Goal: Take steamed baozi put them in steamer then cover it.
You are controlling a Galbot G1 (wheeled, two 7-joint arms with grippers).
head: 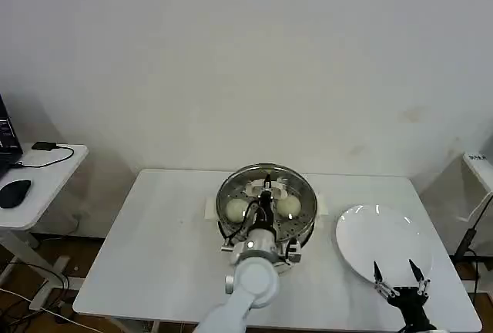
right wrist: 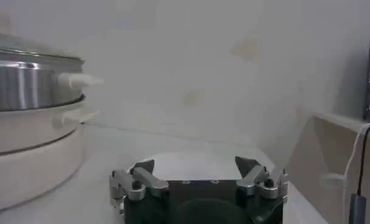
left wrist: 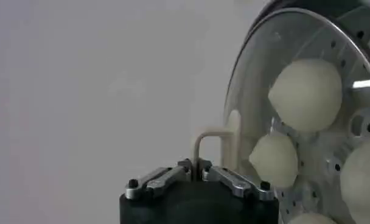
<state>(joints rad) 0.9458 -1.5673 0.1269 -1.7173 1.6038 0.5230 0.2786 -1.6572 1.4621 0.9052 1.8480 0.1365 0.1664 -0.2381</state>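
The steamer (head: 266, 229) stands mid-table, a steel pot (right wrist: 24, 85) on a white base. The cover (head: 266, 173) lies over its top. My left gripper (head: 266, 198) is above the centre, shut on the cover's pale handle (left wrist: 209, 137). Through the glass (left wrist: 258, 79) I see several steamed baozi (left wrist: 307, 94) on the perforated tray; two baozi (head: 236, 210) show either side of the arm. My right gripper (head: 399, 273) hangs open over the near edge of the empty white plate (head: 383, 240), fingers wide apart (right wrist: 195, 164) and holding nothing.
The white table (head: 154, 256) has free room left of the steamer. A low side table (head: 46, 171) with a mouse (head: 15, 192) stands far left. A pale cart (head: 477, 171) with cables is at the right.
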